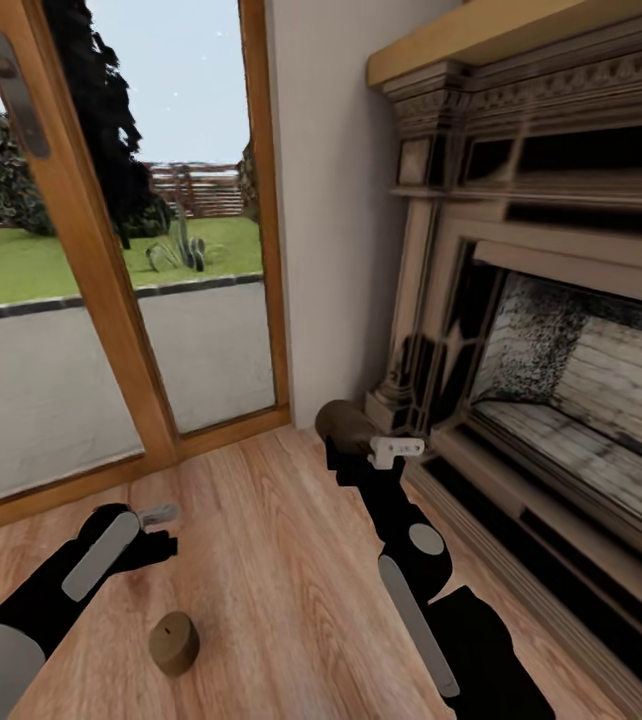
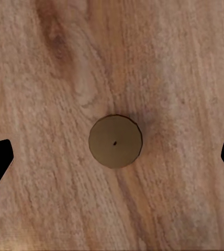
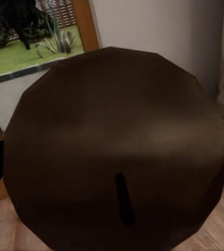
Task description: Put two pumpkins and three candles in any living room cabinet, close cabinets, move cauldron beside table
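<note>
Wooden floor (image 1: pixel 281 560) carries 1 candle (image 1: pixel 174 643) upright beneath the wide-spread, empty left end effector (image 1: pixel 157 532). Right end effector (image 1: pixel 361 440) grips another candle (image 1: pixel 346 425) near the fireplace (image 1: pixel 561 330).

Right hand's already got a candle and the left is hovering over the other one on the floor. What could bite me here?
The left gripper is open above the floor candle; a tilted descent could knock it rolling. The right gripper holds its candle close to the fireplace, so turning away might clip it.

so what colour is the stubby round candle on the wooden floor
Beige-tan candle with a dark wick dot; clearest in the left wrist view.
</note>
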### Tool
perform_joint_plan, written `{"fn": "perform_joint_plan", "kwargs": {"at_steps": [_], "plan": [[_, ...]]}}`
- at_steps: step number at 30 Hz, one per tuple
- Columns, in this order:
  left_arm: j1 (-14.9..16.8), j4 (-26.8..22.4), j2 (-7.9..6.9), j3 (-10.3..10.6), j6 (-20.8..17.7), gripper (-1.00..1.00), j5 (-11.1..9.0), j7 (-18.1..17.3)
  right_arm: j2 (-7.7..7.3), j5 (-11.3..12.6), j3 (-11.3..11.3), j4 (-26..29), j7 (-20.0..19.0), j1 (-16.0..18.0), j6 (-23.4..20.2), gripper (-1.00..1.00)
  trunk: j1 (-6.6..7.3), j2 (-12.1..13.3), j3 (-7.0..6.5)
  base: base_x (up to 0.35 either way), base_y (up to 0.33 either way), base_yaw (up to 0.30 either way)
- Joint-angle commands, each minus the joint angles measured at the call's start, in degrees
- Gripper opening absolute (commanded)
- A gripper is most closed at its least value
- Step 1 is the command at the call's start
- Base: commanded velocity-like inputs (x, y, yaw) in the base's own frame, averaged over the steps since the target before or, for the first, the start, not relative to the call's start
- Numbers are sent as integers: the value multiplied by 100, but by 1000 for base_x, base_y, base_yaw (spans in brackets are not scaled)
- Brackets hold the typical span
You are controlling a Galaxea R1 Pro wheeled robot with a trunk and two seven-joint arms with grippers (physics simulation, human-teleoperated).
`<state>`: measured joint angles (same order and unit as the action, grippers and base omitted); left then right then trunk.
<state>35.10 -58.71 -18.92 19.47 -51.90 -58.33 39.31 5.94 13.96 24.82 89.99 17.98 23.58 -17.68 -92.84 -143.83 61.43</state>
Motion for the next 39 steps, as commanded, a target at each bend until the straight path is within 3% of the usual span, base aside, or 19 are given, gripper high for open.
{"fn": "perform_joint_plan", "kwargs": {"at_steps": [1,6,9,17,25,34,39], "plan": [[5,1,-7,98,91,100,-63,56,-28,43,12,10,45,3,-14,-100,-2,-3,6,277,17,0],[5,266,-7,473,272,100,16,56,-169,60,15,10,40,-2,-16,-100,-2,-3,6,101,6,0],[5,339,-7,549,291,100,59,55,-187,62,14,10,39,-2,-16,-100,-4,-4,28,17,1,0],[5,529,-7,575,313,100,97,34,-198,63,14,10,39,-2,-13,-100,-25,-15,205,2,0,0],[5,728,35,588,1049,100,97,30,-193,153,12,16,39,-5,-31,-100,-46,-25,382,0,0,0],[5,747,37,593,1236,100,102,24,-198,203,-12,14,18,-7,4,-100,-69,-37,582,0,0,0],[5,747,63,589,1243,100,102,24,-228,203,-19,16,11,-9,234,-100,-82,-44,692,0,0,0]]}}
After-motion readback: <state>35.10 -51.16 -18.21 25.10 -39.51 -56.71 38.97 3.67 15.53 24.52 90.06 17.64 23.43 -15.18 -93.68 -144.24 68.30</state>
